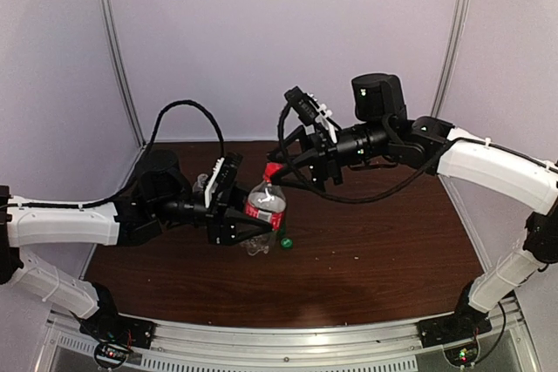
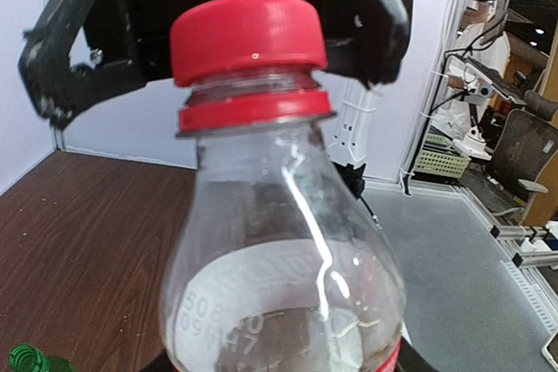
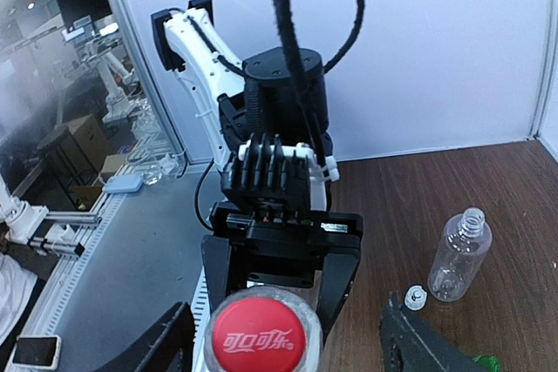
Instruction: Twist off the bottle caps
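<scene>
Surface: dark brown wood-grain table (image 1: 375,250), enclosed by pale lilac walls. Item one: small clear plastic bottle with a red label (image 1: 264,206), cap end uppermost, clamped round its body by the left gripper (image 1: 247,219) near the table's middle. Item two: round red plastic screw cap (image 2: 247,37), seated on that bottle's neck above a red ring. Opposite, right gripper (image 3: 279,344): released, black fingers (image 3: 418,346) standing wide on either side of the red cap, touching neither side. Item three: clear unlabelled plastic bottle (image 3: 459,254), upright, neck uncapped; small white cap (image 3: 416,298) just beside its base. Item four: small green screw cap (image 1: 285,241), loose on the table near the held bottle. Item five: green threaded bottle neck (image 2: 26,359), uncapped, only partly in view.
</scene>
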